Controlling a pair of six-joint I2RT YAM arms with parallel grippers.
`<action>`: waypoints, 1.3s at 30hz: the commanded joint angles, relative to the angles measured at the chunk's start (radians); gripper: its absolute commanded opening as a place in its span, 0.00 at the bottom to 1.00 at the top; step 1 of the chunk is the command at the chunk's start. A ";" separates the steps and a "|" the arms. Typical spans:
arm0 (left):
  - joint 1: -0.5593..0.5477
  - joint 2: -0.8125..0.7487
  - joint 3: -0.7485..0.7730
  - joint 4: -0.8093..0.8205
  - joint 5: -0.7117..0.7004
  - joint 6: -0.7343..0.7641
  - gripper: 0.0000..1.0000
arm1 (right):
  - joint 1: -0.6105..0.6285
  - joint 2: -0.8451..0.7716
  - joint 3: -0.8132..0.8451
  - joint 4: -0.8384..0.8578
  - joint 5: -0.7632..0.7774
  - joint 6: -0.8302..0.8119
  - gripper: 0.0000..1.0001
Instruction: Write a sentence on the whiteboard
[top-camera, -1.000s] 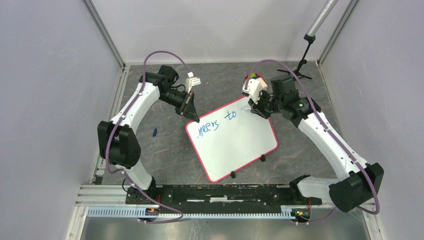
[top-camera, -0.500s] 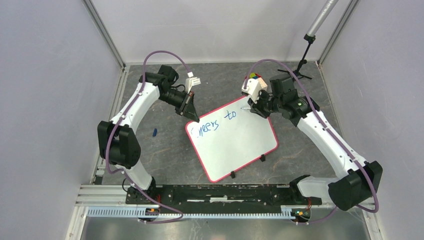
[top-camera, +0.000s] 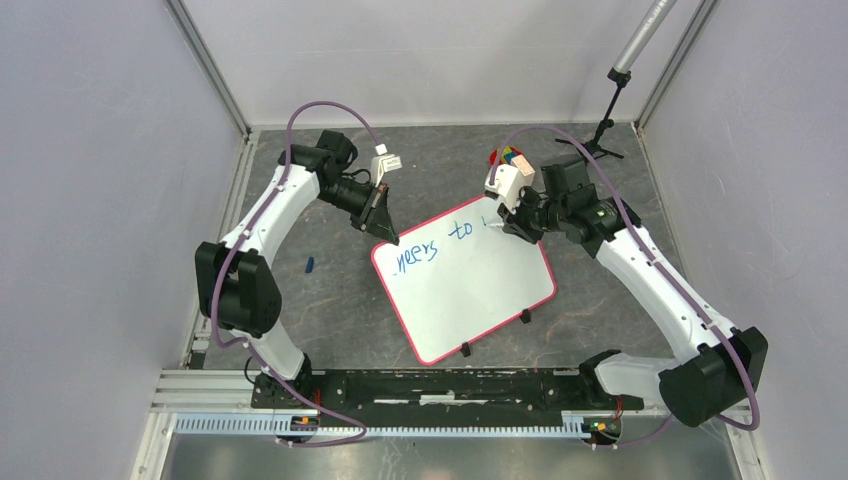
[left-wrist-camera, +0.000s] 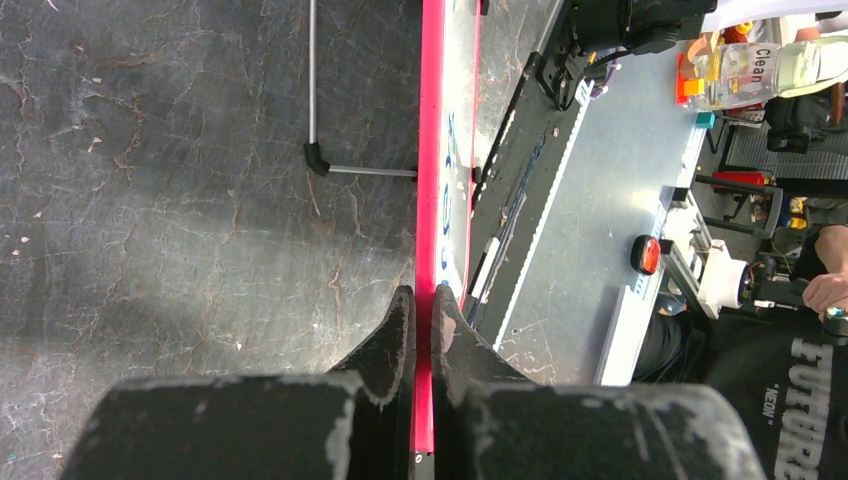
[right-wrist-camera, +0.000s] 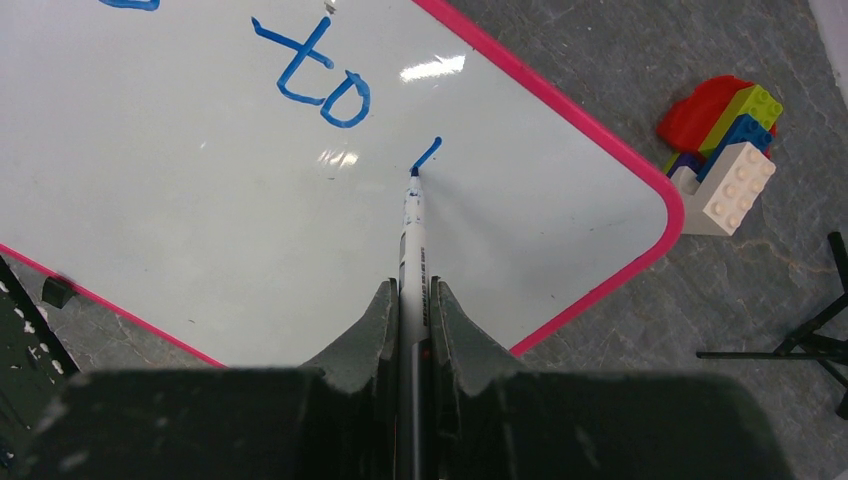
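Though just beside the whiteboard (right-wrist-camera: 200, 230), brick stack (right-wrist-camera: 728, 150) apart from marker (right-wrist-camera: 411, 250).

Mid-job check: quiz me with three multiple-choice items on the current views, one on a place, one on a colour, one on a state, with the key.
1. Where is the tip of the marker?
A. On the whiteboard, just past "to"
B. On the word before "to"
C. Off the board
2. What colour is the lettering?
A. Black
B. Blue
C. Green
3. How do the left gripper's jaws stand?
A. Open above the board
B. Closed on a marker
C. Closed on the board's rim
Key:
1 A, the right wrist view shows the tip at the end of a short stroke after "to".
2 B, "to" reads blue on white.
3 C, the left wrist view shows both jaws against the rim.
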 joint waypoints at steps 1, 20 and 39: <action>-0.004 -0.007 0.012 0.006 0.000 0.034 0.02 | 0.001 0.010 0.068 0.024 0.005 -0.002 0.00; -0.004 -0.009 0.009 0.006 -0.001 0.037 0.03 | 0.001 0.043 0.101 0.019 0.034 -0.011 0.00; -0.004 -0.006 0.009 0.006 0.000 0.037 0.02 | -0.009 0.002 0.027 0.006 0.057 -0.022 0.00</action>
